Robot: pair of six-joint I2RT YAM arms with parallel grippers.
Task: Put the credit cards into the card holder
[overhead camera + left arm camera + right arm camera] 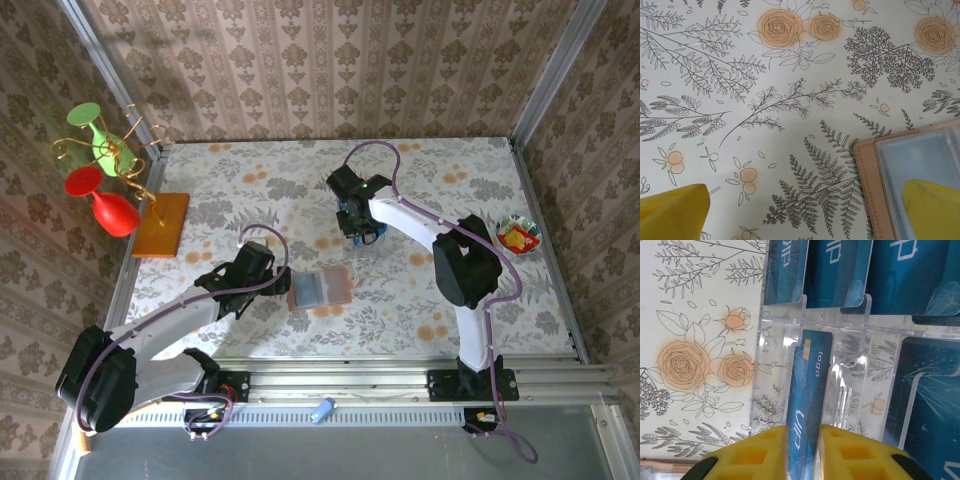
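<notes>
Thin glossy blue credit card (810, 385) standing in clear acrylic rack (780, 340): light, stiff, slippery; grip flat faces. Right hand (802, 452) narrow, straddling it; left hand (802, 215) wide, empty.

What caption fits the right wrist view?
Right gripper straddling a blue credit card standing in a clear rack.
</notes>
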